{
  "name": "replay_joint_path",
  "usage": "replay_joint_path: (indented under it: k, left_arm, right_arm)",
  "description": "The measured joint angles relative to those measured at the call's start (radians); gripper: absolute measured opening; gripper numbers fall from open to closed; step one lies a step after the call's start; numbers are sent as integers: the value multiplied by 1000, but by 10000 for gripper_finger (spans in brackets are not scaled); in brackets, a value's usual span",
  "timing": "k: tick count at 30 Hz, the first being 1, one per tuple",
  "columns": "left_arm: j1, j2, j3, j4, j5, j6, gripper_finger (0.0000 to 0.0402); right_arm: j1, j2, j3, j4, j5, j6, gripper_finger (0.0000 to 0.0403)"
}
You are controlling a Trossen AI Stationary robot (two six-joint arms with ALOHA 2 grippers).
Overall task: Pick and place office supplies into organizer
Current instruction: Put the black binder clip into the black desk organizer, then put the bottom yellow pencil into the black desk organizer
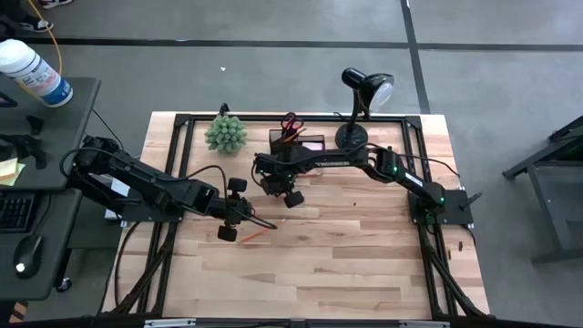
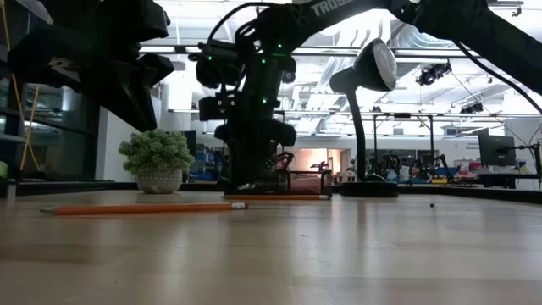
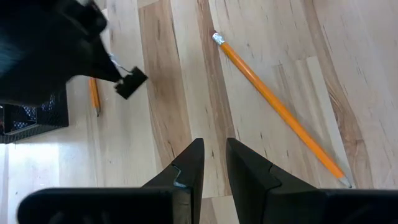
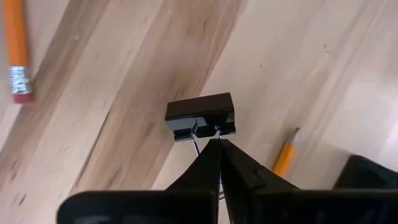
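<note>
From above, my right claw point(image 1: 290, 198) hangs in front of the organizer point(image 1: 297, 142), its load too small to make out; my left claw point(image 1: 250, 221) waits by an orange pencil point(image 1: 254, 236). At desk level, the arm partly hides the organizer. My left wrist shows fingers narrowly parted — empty. My right wrist: clenched on a black binder clip point(image 4: 200, 116), handles pinched.

You had open tabletop point(image 1: 346, 264) along the whole near side. The far edge was crowded: plant point(image 1: 225, 133), organizer point(image 1: 296, 141) and lamp point(image 1: 357, 105) stood in a row, and a loose orange pencil point(image 3: 280, 109) lay mid-table by the left gripper point(image 3: 213, 163).
</note>
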Motion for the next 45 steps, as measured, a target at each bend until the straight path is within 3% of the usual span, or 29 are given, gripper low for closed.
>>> replay_joint_path:
  k: [9,17,35,45]
  left_arm:
    - [0,0,0,0,-5,0,58]
    - [0,0,0,0,-12,0,58]
    - [0,0,0,0,-5,0,58]
    - [0,0,0,-1,-1,-23,58]
  right_arm:
    - [-58,-5,123,-35,74,-27,0]
    - [-149,-6,137,-32,129,31,0]
    - [-220,-9,128,-46,84,117,1]
    - [-219,-10,128,-44,64,141,60]
